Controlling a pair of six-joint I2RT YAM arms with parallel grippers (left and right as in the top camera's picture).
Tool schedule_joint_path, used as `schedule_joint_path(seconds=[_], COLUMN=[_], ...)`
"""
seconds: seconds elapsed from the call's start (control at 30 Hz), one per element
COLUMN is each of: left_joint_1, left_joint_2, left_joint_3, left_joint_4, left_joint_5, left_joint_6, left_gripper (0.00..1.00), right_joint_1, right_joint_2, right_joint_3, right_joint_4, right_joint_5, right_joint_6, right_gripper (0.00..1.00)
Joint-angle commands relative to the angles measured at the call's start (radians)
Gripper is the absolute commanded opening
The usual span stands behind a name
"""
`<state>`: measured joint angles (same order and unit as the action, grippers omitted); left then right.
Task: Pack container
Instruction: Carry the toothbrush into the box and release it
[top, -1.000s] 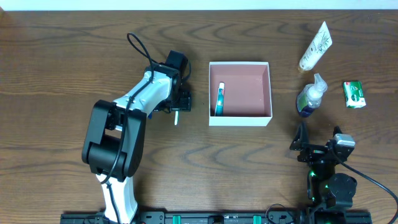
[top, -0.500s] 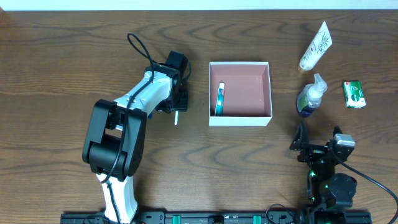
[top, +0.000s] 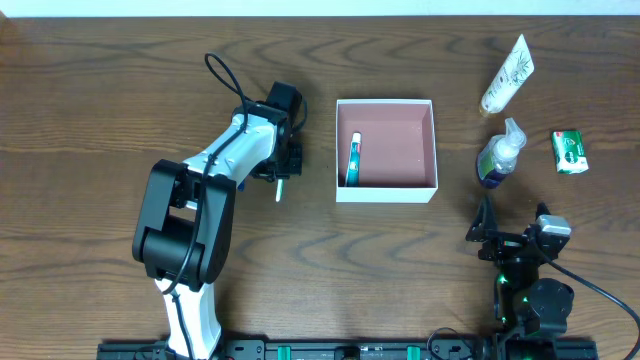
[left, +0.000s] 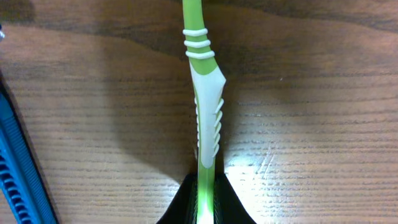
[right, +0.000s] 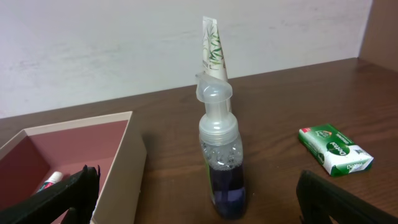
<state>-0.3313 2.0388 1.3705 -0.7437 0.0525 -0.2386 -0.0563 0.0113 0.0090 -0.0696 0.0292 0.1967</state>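
The container, a square white-walled box with a pink floor, sits mid-table with a blue-and-white toothpaste tube lying along its left wall. To its left my left gripper is shut on a green-and-white toothbrush that lies on the wood. In the left wrist view the toothbrush runs straight up from my left gripper. My right gripper rests open near the front right, apart from everything. In the right wrist view my right gripper faces a purple pump bottle and the container's wall.
Right of the container stand the pump bottle, a white tube and a green soap box. The soap box lies right of the bottle in the right wrist view. A blue ribbed object shows at the left wrist view's edge.
My left gripper has closed on the toothbrush handle, and the brush end has shifted slightly. The right arm has not moved.
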Motion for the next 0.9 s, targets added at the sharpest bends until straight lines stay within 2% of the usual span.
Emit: schedule_joint_path(seconds=[0.0, 0.1, 0.2, 0.3, 0.47, 0.67, 0.87], left_joint_1=[-0.002, -0.002, -0.003, -0.017, -0.106, -0.236, -0.299], left_joint_2=[-0.021, -0.073, -0.149, -0.238, -0.339, -0.303, -0.233], left_joint_3=[0.069, 0.142, 0.204, 0.226, 0.227, 0.227, 0.227], left_joint_4=[-0.038, -0.089, -0.12, -0.121, -0.078, -0.011, 0.034], left_joint_5=[-0.007, 0.006, 0.107, 0.172, 0.171, 0.05, 0.037], left_joint_6=[-0.003, -0.003, -0.027, -0.114, -0.229, -0.299, -0.348], left_gripper=[0.06, 0.06, 0.06, 0.06, 0.06, 0.06, 0.06], right_joint_1=[-0.01, -0.01, -0.01, -0.01, -0.01, -0.01, -0.01], right_joint_2=[-0.005, -0.005, -0.005, -0.005, -0.005, -0.005, -0.005], right_joint_3=[-0.003, -0.003, -0.003, -0.003, -0.003, -0.003, -0.003], right_joint_4=[-0.002, -0.002, -0.002, -0.002, -0.002, -0.002, -0.002], right_joint_5=[-0.004, -0.004, -0.004, -0.004, -0.004, -0.004, -0.004], right_joint_6=[-0.014, -0.014, -0.014, -0.014, -0.014, -0.014, -0.014], right_gripper=[0.99, 0.99, 0.99, 0.99, 0.99, 0.99, 0.99])
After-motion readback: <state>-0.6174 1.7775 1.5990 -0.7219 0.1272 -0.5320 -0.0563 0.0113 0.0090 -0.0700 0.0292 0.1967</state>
